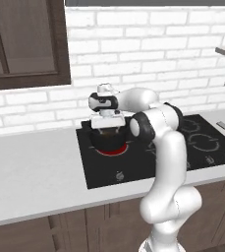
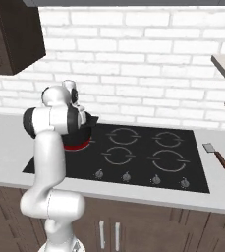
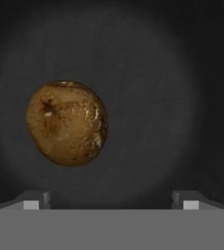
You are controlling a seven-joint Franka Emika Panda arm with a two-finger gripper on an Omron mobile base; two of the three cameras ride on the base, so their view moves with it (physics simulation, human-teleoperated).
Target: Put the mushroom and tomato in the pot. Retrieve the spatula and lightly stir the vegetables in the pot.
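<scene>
Black pot (image 1: pixel 109 140) sits on red-glowing burner, left centre of frame. Claw (image 3: pixel 111 200) hangs spread wide, empty, over dark pot floor; knobbly orange-brown vegetable (image 3: pixel 67 123) left of centre. Spatula (image 2: pixel 217 156) lies far right on desk (image 1: pixel 35 172).

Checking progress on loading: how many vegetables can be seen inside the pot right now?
1. A single orange-brown vegetable lies on the dark floor of the pot, left of centre in the hand view, apart from the open gripper. Others may be outside that view.
</scene>
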